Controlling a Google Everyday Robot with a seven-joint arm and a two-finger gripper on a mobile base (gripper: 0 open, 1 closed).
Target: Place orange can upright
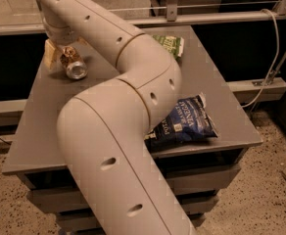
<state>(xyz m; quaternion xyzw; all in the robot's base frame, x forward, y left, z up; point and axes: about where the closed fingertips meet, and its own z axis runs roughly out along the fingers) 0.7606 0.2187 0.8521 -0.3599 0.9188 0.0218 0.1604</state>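
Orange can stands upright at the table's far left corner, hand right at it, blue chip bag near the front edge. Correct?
No. Camera view shows the orange can tipped over, silver end toward the camera, not upright. Rest holds: hand at it in the far left corner, blue chip bag near the front edge.

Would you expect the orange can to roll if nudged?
Probably: the orange can is tipped over, silver end toward the camera, so it may roll. Small, so likely light. The gripper is right at it.
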